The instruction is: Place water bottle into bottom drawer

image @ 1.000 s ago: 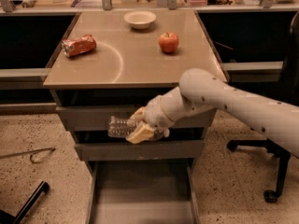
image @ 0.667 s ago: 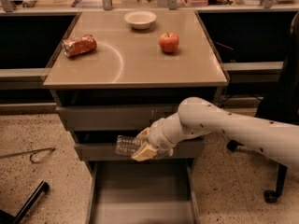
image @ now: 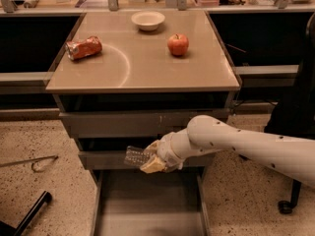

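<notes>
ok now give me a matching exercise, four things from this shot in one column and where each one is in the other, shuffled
Things:
1. water bottle
2. apple
3. crushed red can
4. bowl

Places:
A. near the back edge of the cabinet top, about the middle
B. left side of the cabinet top
C. held in the gripper, just above the open bottom drawer
D. right of centre on the cabinet top

Pairs: 1-C, 2-D, 3-B, 4-A
</notes>
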Robot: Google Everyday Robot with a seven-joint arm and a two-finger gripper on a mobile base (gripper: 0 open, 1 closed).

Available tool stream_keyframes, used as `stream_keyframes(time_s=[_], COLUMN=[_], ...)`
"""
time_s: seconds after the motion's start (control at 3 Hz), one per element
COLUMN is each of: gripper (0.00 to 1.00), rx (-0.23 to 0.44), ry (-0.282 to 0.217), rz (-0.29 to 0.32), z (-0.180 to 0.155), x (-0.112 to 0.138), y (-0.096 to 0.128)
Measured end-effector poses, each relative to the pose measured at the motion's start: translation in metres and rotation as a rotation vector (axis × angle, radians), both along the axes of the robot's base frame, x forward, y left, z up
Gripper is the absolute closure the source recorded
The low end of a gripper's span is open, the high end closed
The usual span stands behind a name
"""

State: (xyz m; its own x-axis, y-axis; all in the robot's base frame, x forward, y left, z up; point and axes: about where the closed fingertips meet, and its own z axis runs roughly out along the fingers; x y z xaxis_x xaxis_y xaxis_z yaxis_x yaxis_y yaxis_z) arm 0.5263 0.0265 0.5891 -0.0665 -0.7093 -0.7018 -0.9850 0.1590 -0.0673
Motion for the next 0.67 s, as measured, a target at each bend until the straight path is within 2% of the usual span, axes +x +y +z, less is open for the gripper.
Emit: stream_keyframes(time_s=[0.33,0.67], gripper=[1.00,1.00], rx=[0.037,0.103], ry=[0.010,-0.006], rz=[-0.039,-0.104], z=[-0.036,-0.108], x=[0.001,0.007], y=[-0.006,-0.019])
